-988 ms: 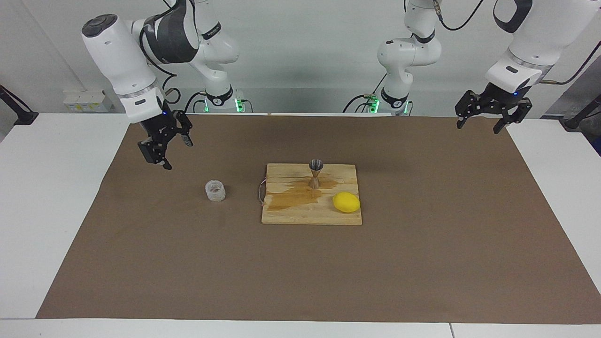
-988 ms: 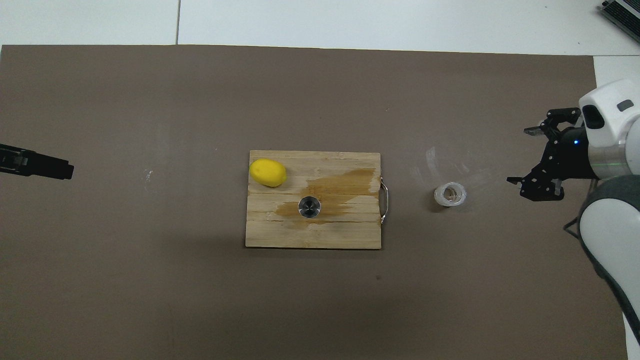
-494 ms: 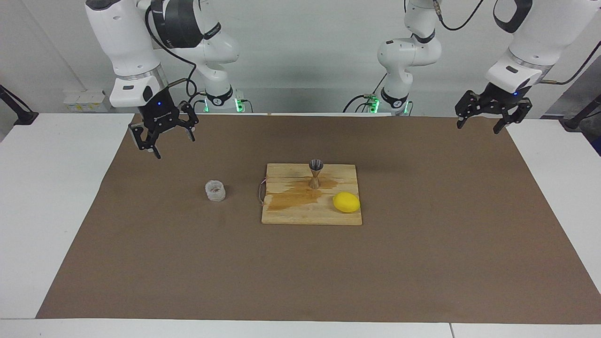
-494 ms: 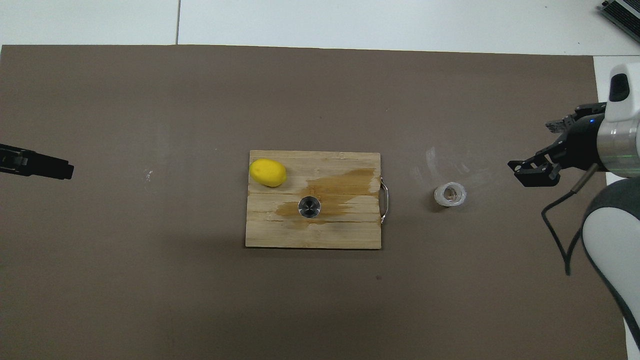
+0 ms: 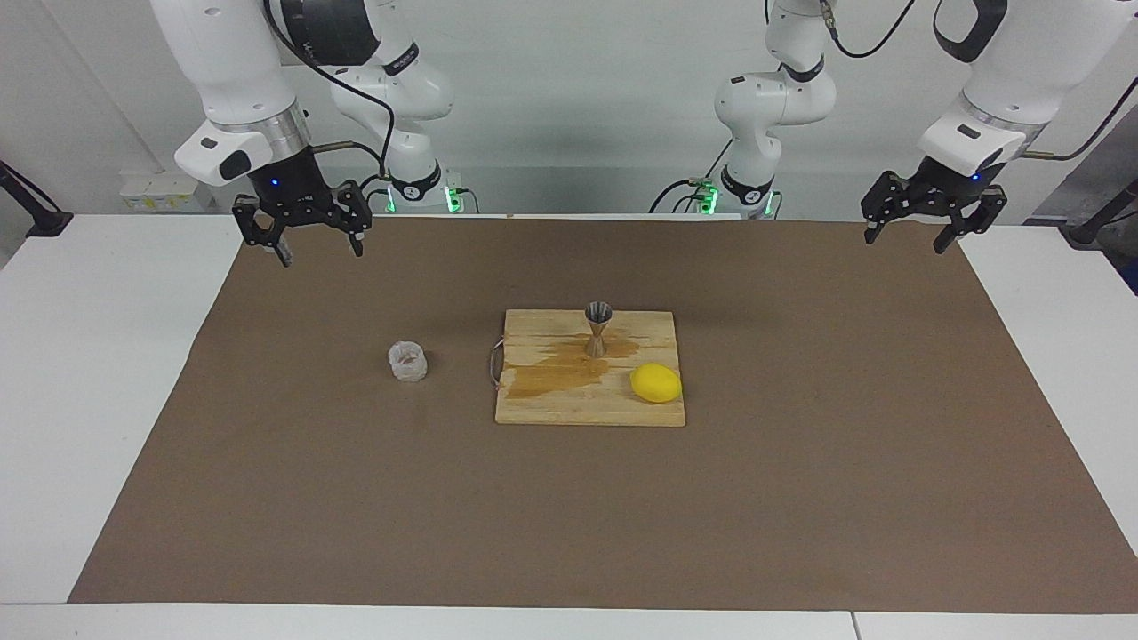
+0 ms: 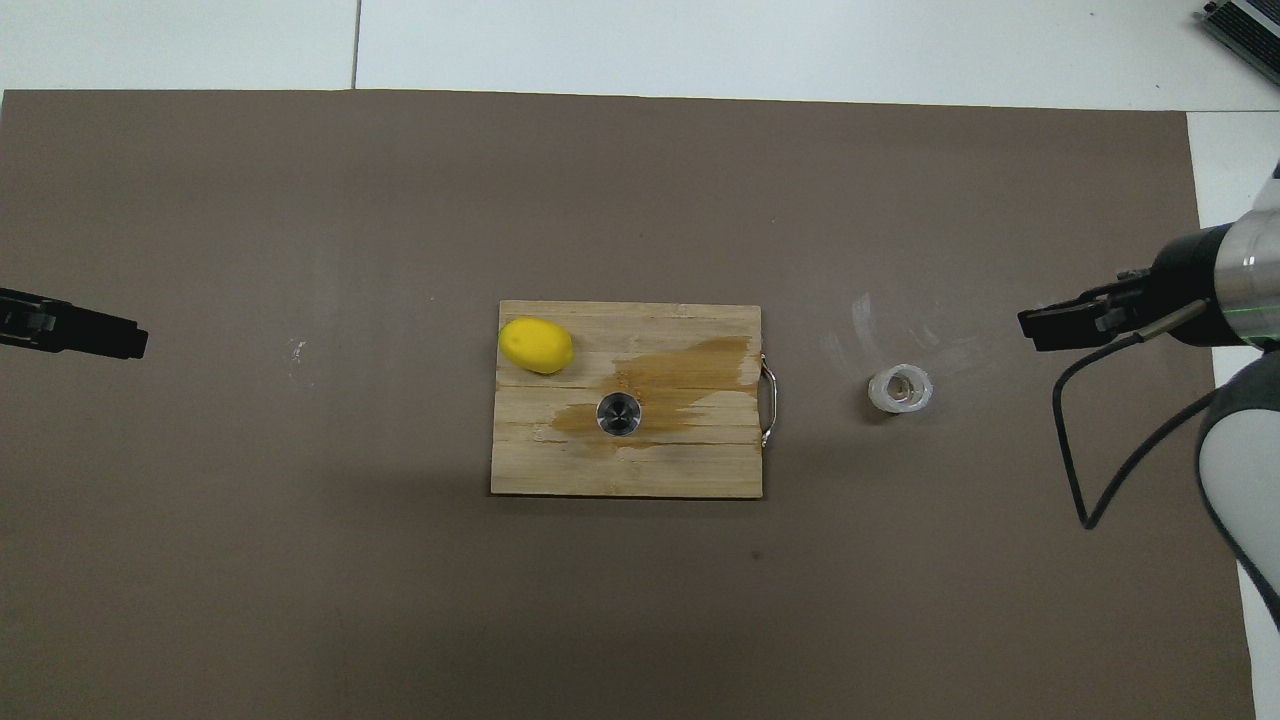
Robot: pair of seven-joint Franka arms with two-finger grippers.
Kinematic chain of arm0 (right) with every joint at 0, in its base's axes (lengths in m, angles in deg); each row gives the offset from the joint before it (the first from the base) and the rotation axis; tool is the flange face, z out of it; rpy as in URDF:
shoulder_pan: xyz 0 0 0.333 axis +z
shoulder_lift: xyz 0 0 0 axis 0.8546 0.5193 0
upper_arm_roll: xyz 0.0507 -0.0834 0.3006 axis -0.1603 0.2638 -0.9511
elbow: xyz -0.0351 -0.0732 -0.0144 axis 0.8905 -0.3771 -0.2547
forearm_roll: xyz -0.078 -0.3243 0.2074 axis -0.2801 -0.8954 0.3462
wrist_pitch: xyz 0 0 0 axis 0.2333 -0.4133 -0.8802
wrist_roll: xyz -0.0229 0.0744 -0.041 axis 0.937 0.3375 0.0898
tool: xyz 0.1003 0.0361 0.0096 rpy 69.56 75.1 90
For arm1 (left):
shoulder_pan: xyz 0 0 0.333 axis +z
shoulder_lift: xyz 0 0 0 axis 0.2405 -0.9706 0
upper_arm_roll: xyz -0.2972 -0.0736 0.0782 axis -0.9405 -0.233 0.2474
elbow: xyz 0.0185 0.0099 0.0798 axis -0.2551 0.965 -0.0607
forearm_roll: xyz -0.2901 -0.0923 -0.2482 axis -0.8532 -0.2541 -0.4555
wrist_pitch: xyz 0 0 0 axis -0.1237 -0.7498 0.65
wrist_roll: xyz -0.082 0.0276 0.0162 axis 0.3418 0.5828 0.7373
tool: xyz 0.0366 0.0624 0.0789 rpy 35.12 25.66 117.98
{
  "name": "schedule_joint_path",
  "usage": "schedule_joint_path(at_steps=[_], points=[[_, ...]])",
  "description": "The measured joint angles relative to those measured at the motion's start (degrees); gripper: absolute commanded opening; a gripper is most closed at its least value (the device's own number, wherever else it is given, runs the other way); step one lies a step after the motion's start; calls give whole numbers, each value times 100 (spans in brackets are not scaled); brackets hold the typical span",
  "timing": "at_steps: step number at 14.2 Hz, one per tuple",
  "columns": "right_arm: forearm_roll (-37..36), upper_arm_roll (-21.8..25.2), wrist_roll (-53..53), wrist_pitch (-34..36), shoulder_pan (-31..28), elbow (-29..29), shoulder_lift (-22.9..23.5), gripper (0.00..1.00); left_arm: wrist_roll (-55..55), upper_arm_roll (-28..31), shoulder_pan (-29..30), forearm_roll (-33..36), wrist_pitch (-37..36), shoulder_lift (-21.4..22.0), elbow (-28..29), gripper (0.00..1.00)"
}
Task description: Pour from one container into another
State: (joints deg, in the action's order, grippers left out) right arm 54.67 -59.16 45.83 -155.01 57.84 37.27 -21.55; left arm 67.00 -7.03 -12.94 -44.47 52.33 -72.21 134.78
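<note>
We note the small squat clear glass cup (image 5: 408,362) with faceted walls upright on the brown mat (image 5: 356,498), alone, at nine o'clock of the wooden cutting board (image 5: 551,404) in the facing view, toward the right arm's end. The shiny steel hourglass jigger (image 5: 597,329) stands on the board amid a brown wet stain (image 5: 556,373); we judge liquid has spilled there. A yellow lemon (image 5: 656,383) lies at the jigger's four o'clock, clear of any pouring path. The right hand (image 5: 300,233) hangs open over the mat's edge at the cup's eleven o'clock, gripping nothing. The left hand (image 5: 933,216) waits open over the opposite corner of the surface (image 5: 80,373).
</note>
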Motion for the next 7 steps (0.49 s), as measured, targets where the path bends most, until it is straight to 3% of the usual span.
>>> schedule_joint_path(at_steps=[3,7], points=[[-18,1,934,692,0,-431,98,100,0,-1,-3,0,0,-1,0,100],[-28,8,1348,942,-11,-654,251,100,0,-3,-13,0,0,-2,3,100]])
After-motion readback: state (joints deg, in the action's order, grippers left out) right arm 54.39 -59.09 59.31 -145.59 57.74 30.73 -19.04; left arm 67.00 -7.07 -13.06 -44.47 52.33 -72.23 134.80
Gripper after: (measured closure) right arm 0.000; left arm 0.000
